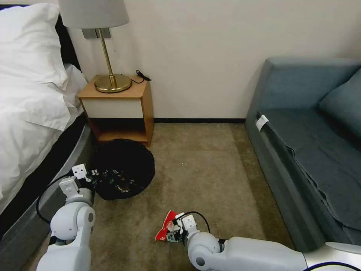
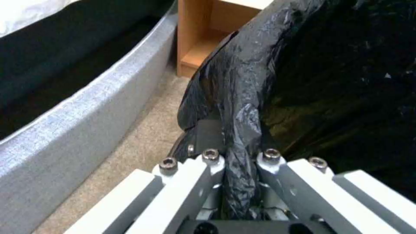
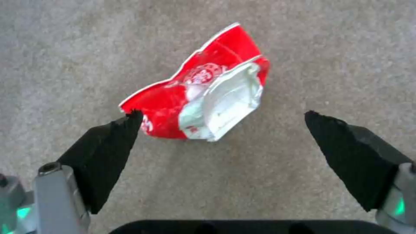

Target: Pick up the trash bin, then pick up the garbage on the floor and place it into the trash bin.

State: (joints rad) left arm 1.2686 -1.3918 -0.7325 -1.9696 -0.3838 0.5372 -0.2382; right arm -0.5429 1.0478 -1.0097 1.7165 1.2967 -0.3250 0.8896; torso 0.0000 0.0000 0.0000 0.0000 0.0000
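Nearest the robot: right gripper [image 3: 221, 120] low over the beige carpet [image 1: 210, 177], fingers [image 3: 108, 146] spread wide. One fingertip sits at the edge of a red-and-white wrapper [image 3: 199, 97]; contact uncertain from this angle. The other finger stands clear of it. The wrapper lies crumpled on the carpet, silver inner face partly turned up. In the head view the wrapper [image 1: 165, 226] shows just beside the right gripper [image 1: 175, 231], near the middle of the floor strip between bed and sofa.

Farther out, to the left: left gripper [image 2: 240, 169] pressed together on a gathered fold of the black bag lining the trash bin [image 2: 303, 81]. The plastic runs down between its fingers [image 2: 208, 162]. In the head view the left gripper [image 1: 90, 177] sits at the near-left rim of the trash bin [image 1: 124, 169], which is seen from above as a dark round opening.

The bin is held beside the bed [image 1: 34, 113] frame, just before a wooden nightstand [image 1: 120, 109] with a brass lamp [image 1: 109, 56]. Grey sofa [image 1: 312, 143] along the right side.
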